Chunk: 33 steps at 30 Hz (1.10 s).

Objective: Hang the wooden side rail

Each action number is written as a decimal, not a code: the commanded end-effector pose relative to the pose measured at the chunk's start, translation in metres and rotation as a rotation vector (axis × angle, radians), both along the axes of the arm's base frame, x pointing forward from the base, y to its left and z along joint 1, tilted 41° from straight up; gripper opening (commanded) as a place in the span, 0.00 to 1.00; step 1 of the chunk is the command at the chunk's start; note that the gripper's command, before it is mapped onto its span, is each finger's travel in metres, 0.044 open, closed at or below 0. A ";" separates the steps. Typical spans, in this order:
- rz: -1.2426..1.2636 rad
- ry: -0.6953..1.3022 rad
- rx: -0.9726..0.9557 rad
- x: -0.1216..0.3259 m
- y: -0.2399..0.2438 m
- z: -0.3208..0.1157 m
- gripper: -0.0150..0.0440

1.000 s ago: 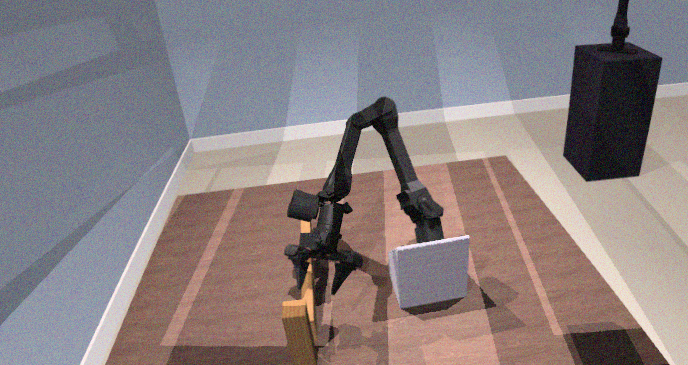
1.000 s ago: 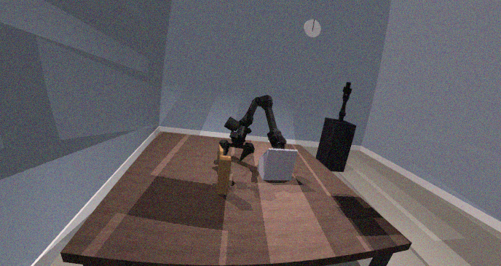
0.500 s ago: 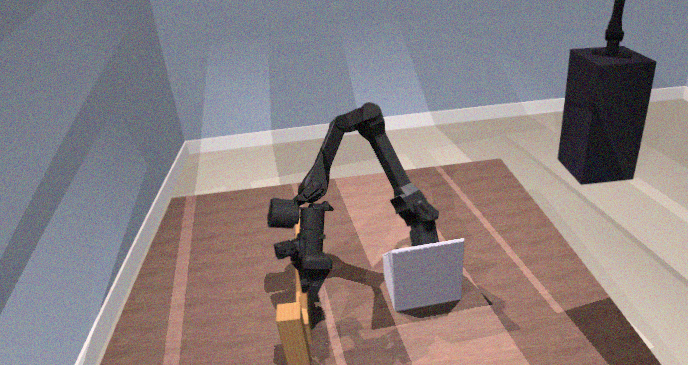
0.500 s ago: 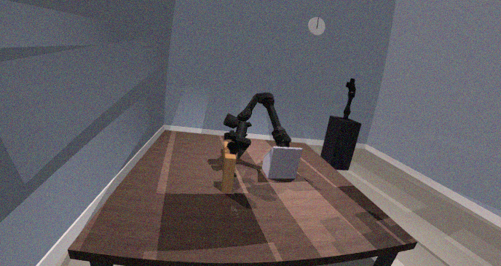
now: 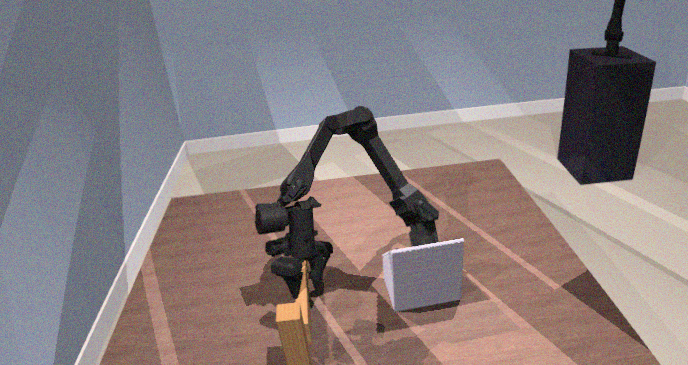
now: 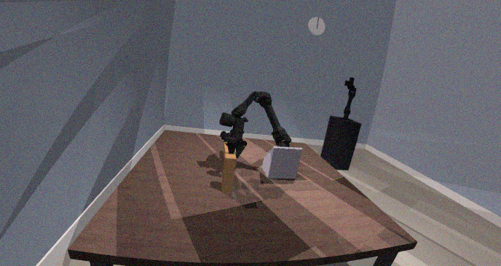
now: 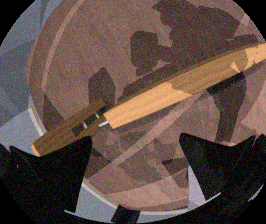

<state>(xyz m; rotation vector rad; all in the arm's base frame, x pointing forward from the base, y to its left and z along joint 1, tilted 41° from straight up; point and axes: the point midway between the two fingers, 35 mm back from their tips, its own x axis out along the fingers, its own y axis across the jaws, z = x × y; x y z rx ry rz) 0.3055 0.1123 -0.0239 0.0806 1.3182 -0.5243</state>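
The wooden post (image 5: 293, 342) (image 6: 229, 176) (image 7: 54, 139) stands upright on the table. In the wrist view its dark slot shows pale metal pins (image 7: 85, 125). The wooden rail (image 5: 304, 309) (image 6: 226, 149) (image 7: 156, 101) reaches away from the post, its near end close to the slot. A pale hook (image 7: 103, 123) shows at that end, by the slot; whether both hooks sit on the pins cannot be told. The rail's far end is hidden or cut off. My gripper (image 5: 307, 295) (image 6: 234, 154) (image 7: 137, 140) is open and empty, pointing down close to the rail.
A pale slanted block (image 5: 427, 278) (image 6: 285, 163) stands on the table (image 5: 200, 277) (image 6: 135, 231), right of the post and in front of the arm's base. A black pedestal (image 5: 605, 122) (image 6: 341, 143) with another arm-like figure stands off the table at the right.
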 end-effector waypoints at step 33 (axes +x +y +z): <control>-0.961 -0.502 -0.188 0.022 -0.027 0.007 1.00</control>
